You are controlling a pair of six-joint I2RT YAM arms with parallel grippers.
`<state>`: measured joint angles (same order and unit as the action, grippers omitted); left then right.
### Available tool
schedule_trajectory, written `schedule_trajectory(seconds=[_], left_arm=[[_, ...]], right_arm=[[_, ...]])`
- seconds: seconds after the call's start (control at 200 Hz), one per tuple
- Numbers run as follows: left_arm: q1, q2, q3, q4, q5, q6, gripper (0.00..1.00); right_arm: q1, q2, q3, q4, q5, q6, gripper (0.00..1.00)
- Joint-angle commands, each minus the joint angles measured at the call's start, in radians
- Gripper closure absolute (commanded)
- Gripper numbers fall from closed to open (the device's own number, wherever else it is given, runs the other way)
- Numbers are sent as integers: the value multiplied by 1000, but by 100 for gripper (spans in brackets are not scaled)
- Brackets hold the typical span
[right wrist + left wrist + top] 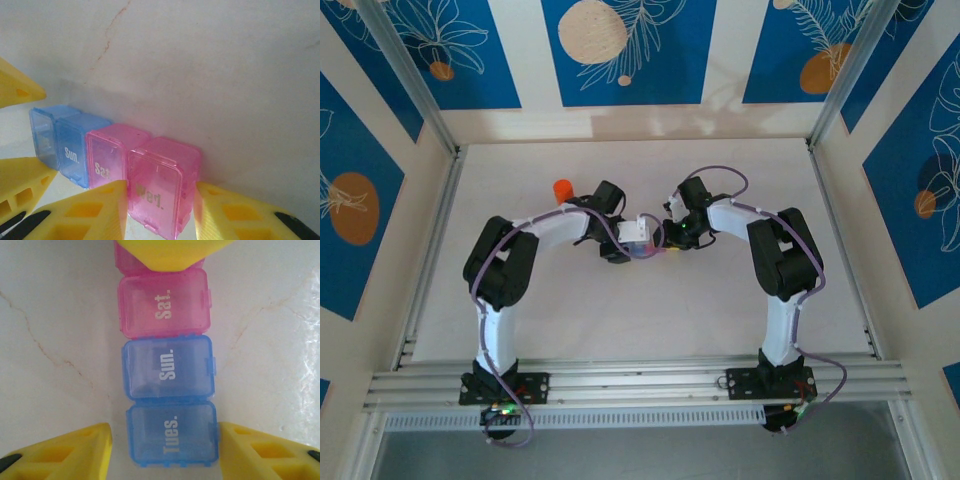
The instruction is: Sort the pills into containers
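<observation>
The containers are a translucent strip of joined lidded sections lying on the pale table: blue "Tues.", blue "Sun.", pink "Sat." and pink "Wed.". All the lids that show are closed. My left gripper straddles the "Tues." end. Its right finger touches the box, and a small gap remains at its left finger. My right gripper is part open around the "Wed." end, with both yellow fingers against its sides. From above, both grippers meet at the strip. The pills are out of view.
An orange cap-like object stands on the table behind my left arm. The table is ringed by aluminium rails and patterned walls. A yellow finger of my right gripper shows over the far end of the strip.
</observation>
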<state>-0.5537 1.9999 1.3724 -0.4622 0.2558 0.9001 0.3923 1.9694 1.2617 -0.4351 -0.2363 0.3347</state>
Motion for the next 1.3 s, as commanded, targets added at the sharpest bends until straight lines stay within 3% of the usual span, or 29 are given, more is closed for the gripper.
schedule_trajectory(seconds=[0.0, 0.155, 0.29, 0.63, 0.985, 1.295], left_arm=[[8, 16, 27, -38, 41, 30, 45], [8, 18, 42, -45, 50, 30, 47], [7, 22, 46, -44, 61, 28, 57], [12, 37, 85, -100, 81, 11, 60], [69, 88, 208, -278, 209, -33, 59], [77, 44, 190, -136, 177, -155, 54]], right_arm=[[-4, 31, 16, -36, 8, -21, 63], [-2, 35, 16, -36, 10, -24, 63], [-1, 36, 17, -36, 12, -25, 64], [-1, 38, 28, -61, 66, -58, 65], [8, 39, 32, -71, 153, -92, 65], [7, 37, 40, -84, 146, -94, 65]])
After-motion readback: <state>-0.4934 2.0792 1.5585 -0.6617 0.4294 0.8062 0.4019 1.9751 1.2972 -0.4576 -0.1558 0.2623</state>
